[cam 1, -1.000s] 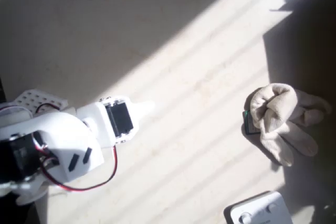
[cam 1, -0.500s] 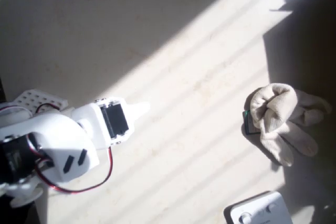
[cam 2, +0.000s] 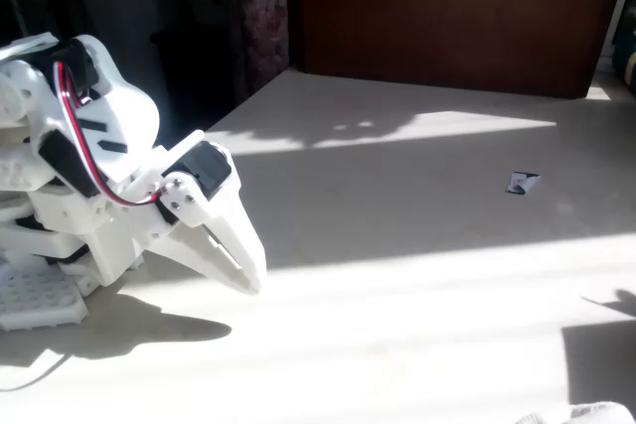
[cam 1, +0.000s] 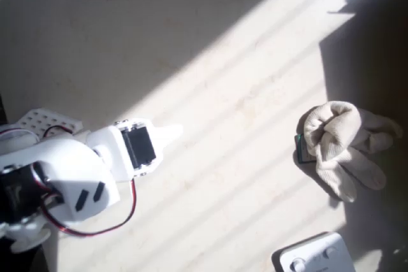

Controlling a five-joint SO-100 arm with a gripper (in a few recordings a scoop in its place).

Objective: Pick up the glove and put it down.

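The gripper (cam 1: 171, 134) is holding still near the arm's base, sitting well apart from the glove (cam 1: 341, 144), jaws pressed together (judging by the fixed view). Nothing is being held; the glove is lying crumpled beside a small card (cam 1: 298, 148).
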